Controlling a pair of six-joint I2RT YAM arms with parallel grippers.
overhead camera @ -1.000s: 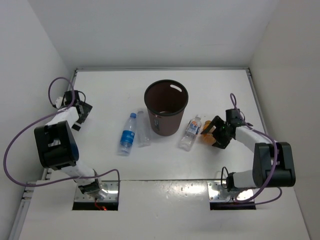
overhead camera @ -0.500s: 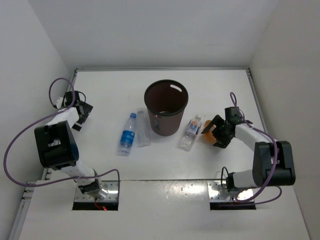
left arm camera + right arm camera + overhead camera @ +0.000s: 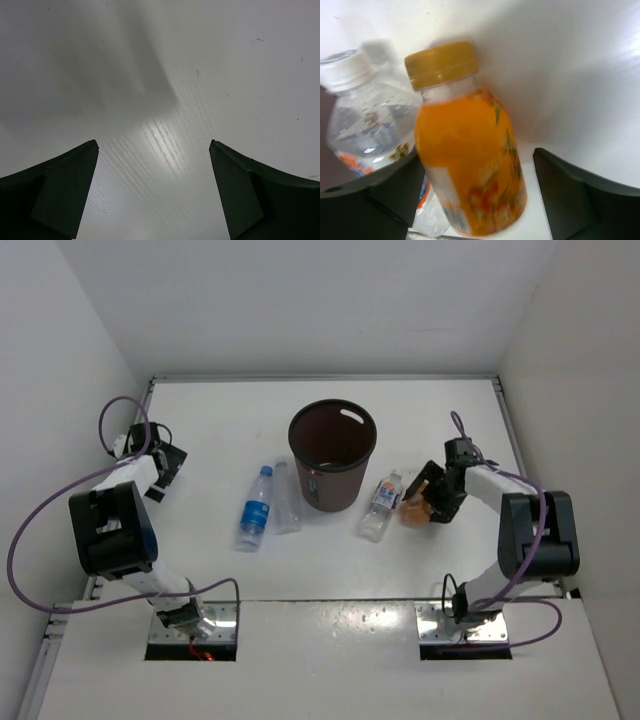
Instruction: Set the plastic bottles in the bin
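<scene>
White tabletop (image 3: 450, 410), walled round. Your right gripper (image 3: 476, 207) is spread, straddling orange bottle (image 3: 470, 165); cap points away from claw, long axis along fingers, no pinch yet. Bottle lies right of bin (image 3: 333, 455), just beside white-label bottle (image 3: 380, 505). Right arm nearer. Left gripper (image 3: 154, 195) spread, far left, nothing between its fingers.

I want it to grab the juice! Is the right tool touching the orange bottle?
Cannot tell. Right wrist view: the orange bottle sits between the right tool's open fingers, a white gap beside one, the other's edge meeting the bottle's outline.
</scene>
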